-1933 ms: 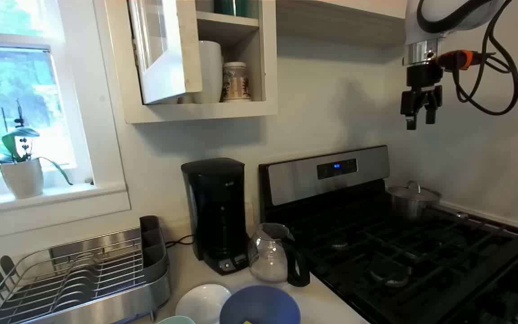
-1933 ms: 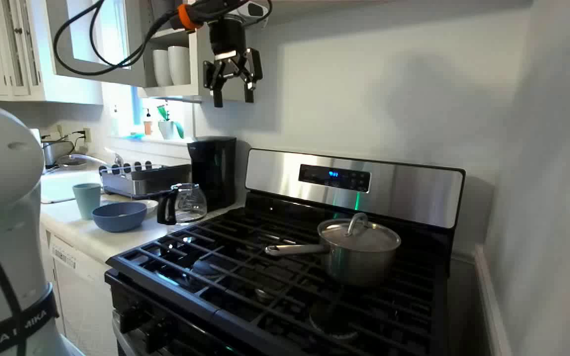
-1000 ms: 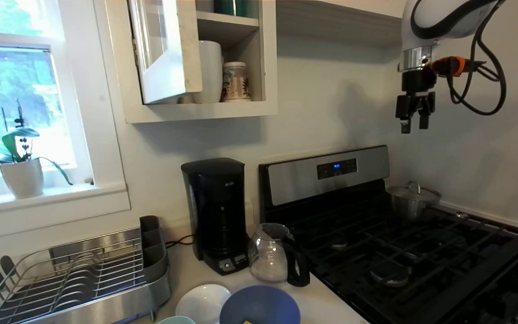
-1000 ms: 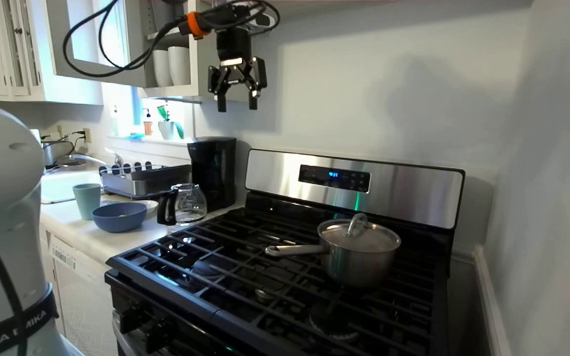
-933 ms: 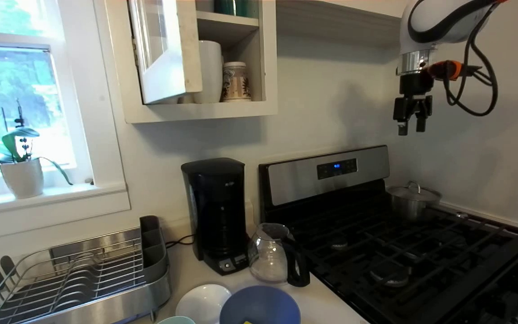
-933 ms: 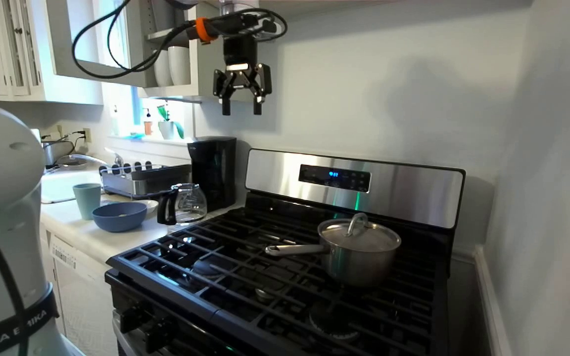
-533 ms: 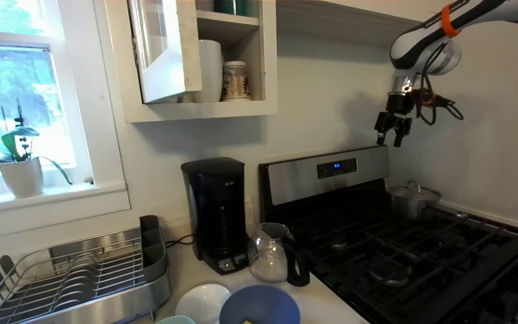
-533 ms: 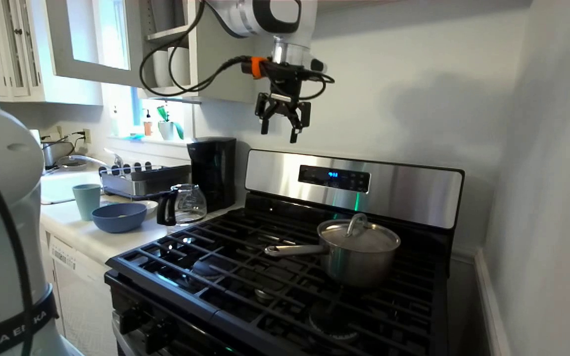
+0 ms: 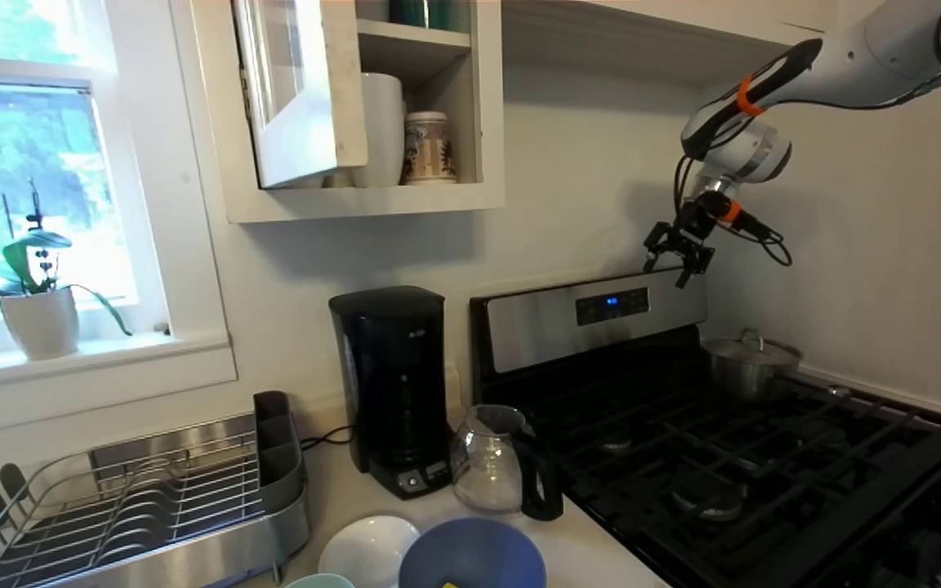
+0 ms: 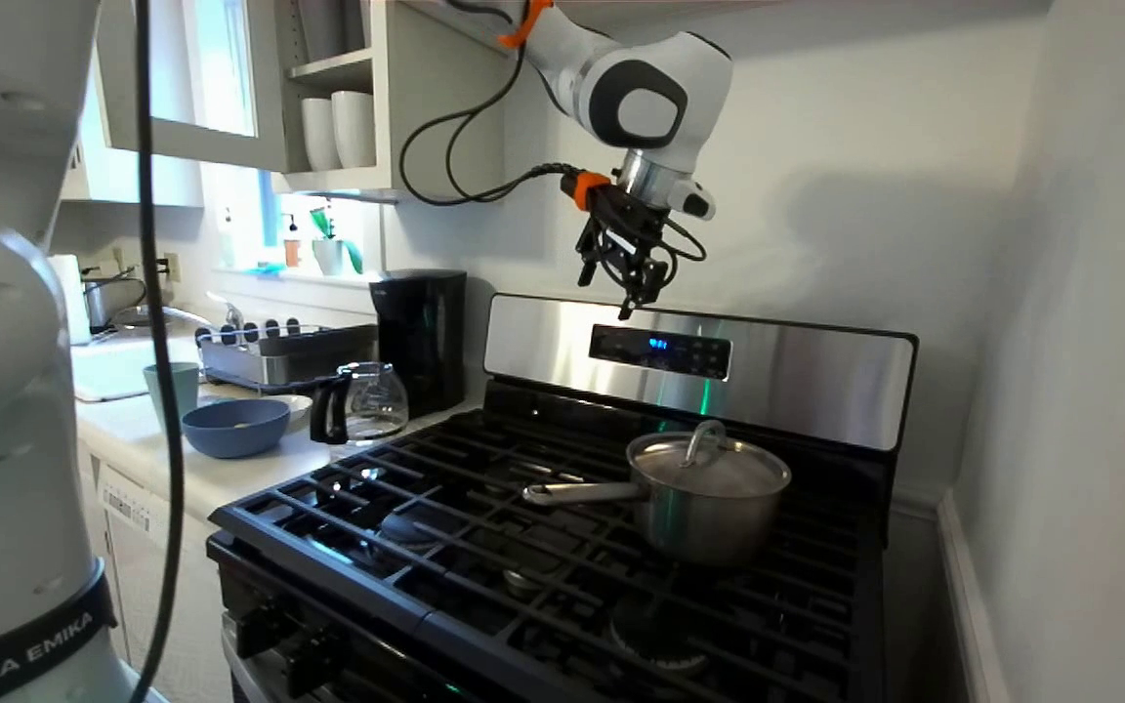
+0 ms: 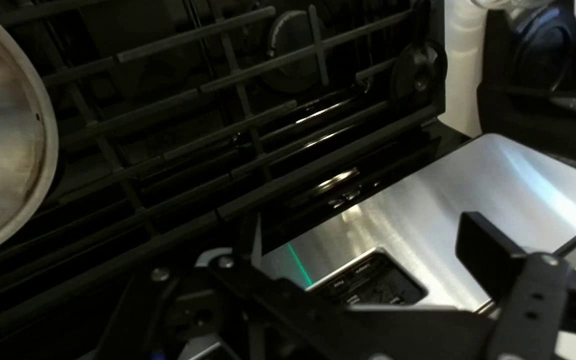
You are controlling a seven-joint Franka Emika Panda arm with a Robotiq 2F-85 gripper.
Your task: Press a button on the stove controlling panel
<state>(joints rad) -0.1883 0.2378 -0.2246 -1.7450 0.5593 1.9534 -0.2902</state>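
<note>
While the glass carafe (image 10: 377, 405) and the coffee maker (image 10: 426, 337) stand on the surface (image 9: 581, 543) left of the stove (image 10: 484, 547), well apart from the work, the likelier trouble hangs above the stove's back. There the cable (image 10: 541, 170) loops loose and could snag during a sharp turn. Next come the jaws, tilted, spread wide, nothing between them; lowered like that, both might land at once, pressing a wrong button or straddling the intended one. They could also knock the stove controlling panel (image 10: 704, 371), which seems near, though whether they touch it I cannot tell. Its dark patch (image 10: 658, 350) carries legends mostly too blurred to read in the wrist view, so a misjudged aim is another possible cause of failure. On the stove's right rear, the lidded saucepan (image 10: 709, 517) could be bumped by too low an approach.

The panel stands upright along the stove's back edge, its long axis running level from the stove's left end to its right, its face turned forward across the stove.
</note>
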